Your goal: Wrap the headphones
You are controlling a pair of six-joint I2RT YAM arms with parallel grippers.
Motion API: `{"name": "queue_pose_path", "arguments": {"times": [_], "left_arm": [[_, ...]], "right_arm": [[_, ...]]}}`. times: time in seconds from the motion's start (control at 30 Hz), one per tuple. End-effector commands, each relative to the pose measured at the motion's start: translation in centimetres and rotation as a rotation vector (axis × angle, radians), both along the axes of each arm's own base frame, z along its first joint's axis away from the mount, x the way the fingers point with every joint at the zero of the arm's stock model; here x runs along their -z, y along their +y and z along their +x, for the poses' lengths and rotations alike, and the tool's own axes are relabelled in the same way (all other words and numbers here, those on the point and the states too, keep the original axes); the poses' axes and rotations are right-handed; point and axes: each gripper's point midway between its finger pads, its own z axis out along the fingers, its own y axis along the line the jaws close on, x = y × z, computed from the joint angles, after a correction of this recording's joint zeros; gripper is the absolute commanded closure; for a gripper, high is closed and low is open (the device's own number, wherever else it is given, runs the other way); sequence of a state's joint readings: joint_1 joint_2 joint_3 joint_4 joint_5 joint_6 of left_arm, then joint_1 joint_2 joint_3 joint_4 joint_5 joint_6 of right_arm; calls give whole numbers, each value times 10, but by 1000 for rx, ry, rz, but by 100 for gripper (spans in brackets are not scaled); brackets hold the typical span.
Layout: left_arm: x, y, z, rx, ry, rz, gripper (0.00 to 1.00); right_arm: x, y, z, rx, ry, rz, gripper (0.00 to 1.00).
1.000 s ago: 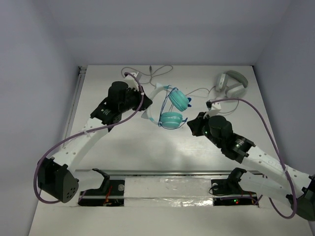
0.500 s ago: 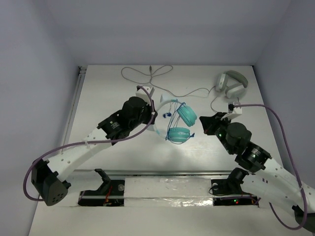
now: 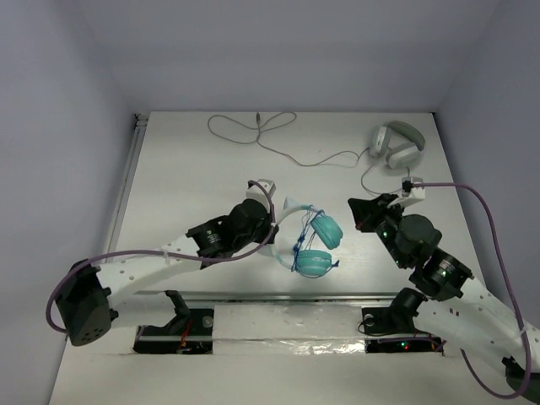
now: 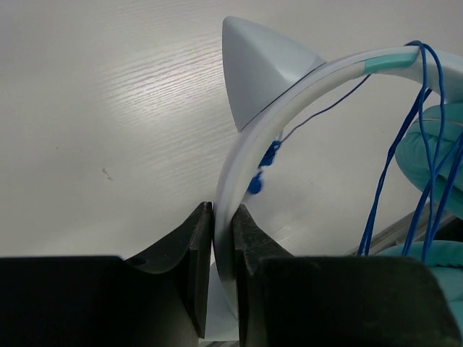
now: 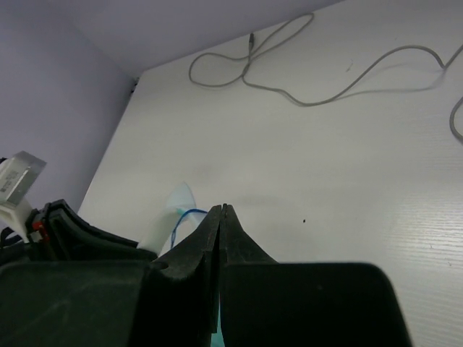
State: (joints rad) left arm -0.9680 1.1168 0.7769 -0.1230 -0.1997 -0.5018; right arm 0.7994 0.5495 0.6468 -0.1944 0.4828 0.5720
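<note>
Headphones: teal round-cupped over-ear headphones with a pale headband, near the white table's front centre, between both arms.
Orientation: headband arch towards the left arm, cups to the right; long axis runs left to right.
Cable: thin blue cable looped over band and cups.
Left gripper: clamped narrowly on the headband.
Right gripper: fingers pressed together, nothing seen between them.

A white table with faint wood grain stands boxed in by pale lavender walls at its left, far and right edges. A thin metal rail follows the left edge. What looks like crinkled foil lines the near edge. The light is soft and even.
</note>
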Motion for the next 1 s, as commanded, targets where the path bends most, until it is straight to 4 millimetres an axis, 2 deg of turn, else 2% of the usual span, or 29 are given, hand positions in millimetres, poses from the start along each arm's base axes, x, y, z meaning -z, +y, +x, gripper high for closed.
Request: {"name": "queue_pose_path", "arguments": {"times": [0.0,0.13,0.17,0.2,0.27,0.37,0.4,0.43,0.47,0.5,0.53,0.63,0.73,0.83,0.87,0.9,0.93,0.97], "left_arm": [[-12,-24,24,-88,-31,-132,100],[-21,-27,57,-162,-89,-168,100],[-21,-20,73,-206,-103,-167,100],[-11,-19,87,-228,-101,-146,100],[-7,-11,115,-268,-111,-122,100],[20,-11,141,-284,-93,-67,100],[38,-6,150,-303,-70,-35,100],[39,-7,158,-306,-67,-35,100],[47,-7,163,-301,-56,-20,100],[65,-7,166,-301,-26,9,100],[65,-7,176,-300,-20,2,100],[85,-17,181,-263,20,42,100],[93,-21,176,-236,45,42,98],[95,-15,170,-243,59,57,78],[94,-10,170,-260,54,66,61],[84,-7,168,-269,39,56,51],[84,-1,163,-281,42,58,45],[76,4,163,-303,23,50,39]], "right_arm": [[-4,1,5,9,-19,1,99],[4,15,11,-28,2,-32,98],[6,20,11,-48,4,-37,98],[7,24,13,-57,3,-37,97],[8,31,15,-81,2,-47,97],[14,36,19,-87,17,-73,97],[15,36,19,-89,21,-79,97],[17,37,20,-91,26,-85,96],[17,39,19,-97,28,-82,96],[17,40,19,-104,27,-79,96],[17,41,19,-109,29,-78,96],[18,41,18,-110,33,-81,96],[17,37,18,-95,35,-95,96],[14,35,19,-85,28,-88,93],[13,35,19,-84,29,-81,91],[12,36,19,-87,29,-77,88],[13,36,19,-88,32,-76,75],[12,37,18,-87,35,-69,68]]}}
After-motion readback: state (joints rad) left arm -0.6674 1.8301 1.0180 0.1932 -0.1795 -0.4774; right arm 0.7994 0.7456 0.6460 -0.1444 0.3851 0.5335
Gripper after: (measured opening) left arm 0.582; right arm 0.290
